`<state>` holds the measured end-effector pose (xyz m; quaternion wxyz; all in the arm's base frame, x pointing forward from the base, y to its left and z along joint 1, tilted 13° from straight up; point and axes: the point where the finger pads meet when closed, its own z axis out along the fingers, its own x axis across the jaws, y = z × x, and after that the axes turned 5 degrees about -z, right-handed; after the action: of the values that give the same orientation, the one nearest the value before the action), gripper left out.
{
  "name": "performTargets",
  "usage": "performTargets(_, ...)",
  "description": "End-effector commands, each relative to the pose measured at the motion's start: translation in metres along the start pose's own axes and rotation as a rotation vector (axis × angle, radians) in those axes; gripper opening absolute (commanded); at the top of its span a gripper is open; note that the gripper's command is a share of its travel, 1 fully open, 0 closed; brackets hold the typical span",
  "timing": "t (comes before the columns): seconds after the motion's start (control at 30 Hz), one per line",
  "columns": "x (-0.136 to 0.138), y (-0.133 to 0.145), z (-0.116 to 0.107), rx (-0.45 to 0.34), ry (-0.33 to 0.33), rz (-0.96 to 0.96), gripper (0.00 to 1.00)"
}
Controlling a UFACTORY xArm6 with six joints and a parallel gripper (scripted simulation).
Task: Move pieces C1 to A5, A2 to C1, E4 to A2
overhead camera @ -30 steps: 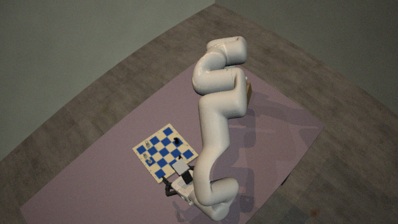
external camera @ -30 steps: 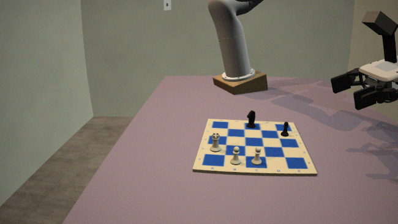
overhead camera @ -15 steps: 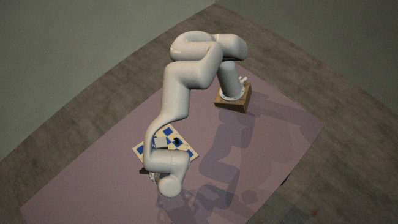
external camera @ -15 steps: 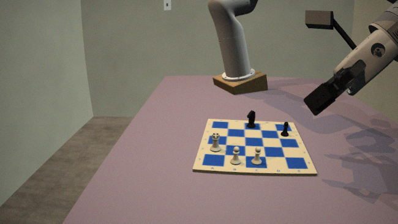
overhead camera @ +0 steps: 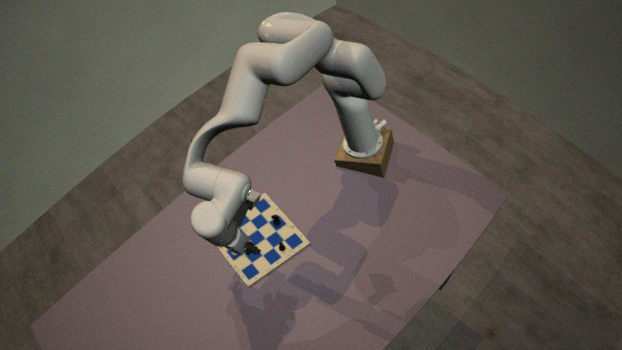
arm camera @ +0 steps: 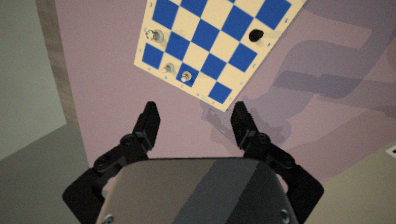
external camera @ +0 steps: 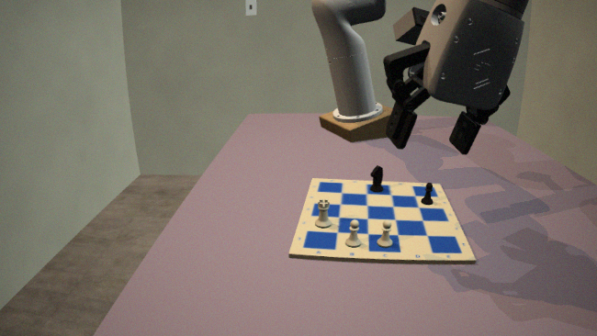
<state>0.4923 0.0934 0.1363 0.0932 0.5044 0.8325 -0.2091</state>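
The blue-and-cream board [external camera: 381, 220] lies on the purple mat. A white rook [external camera: 323, 214] stands at its left edge in the second row from the front. Two white pawns stand in the front row, one [external camera: 353, 233] on a cream square and one [external camera: 385, 233] on the middle blue square. A black knight [external camera: 377, 178] stands in the far row and a black pawn [external camera: 427, 194] near the far right corner. My gripper [external camera: 432, 138] is open and empty, high above the board's near right side. In the wrist view the gripper [arm camera: 195, 117] hangs over the mat beside the board [arm camera: 215, 45].
The arm's wooden base block [external camera: 355, 125] stands on the mat behind the board. In the top view the arm's wrist [overhead camera: 215, 215] covers part of the board [overhead camera: 265, 239]. The mat's left edge drops off to the floor.
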Motion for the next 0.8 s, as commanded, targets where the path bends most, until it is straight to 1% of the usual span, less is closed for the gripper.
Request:
performTargets(0.0, -0.015, -0.007, -0.006, -0.132, 0.086, 0.194, 1.00)
performTargets(0.03, -0.015, -0.007, -0.006, -0.132, 0.086, 0.194, 1.00)
performTargets(0.07, -0.022, -0.011, -0.009, -0.164, 0.122, 0.275, 1.00)
performTargets(0.1, -0.022, -0.011, -0.009, -0.164, 0.122, 0.275, 1.00)
performTargets(0.17, -0.033, -0.016, -0.013, -0.211, 0.173, 0.395, 1.00)
performTargets(0.27, -0.040, -0.020, -0.016, -0.240, 0.205, 0.472, 1.00)
performTargets(0.77, -0.041, -0.021, -0.016, -0.242, 0.207, 0.478, 1.00)
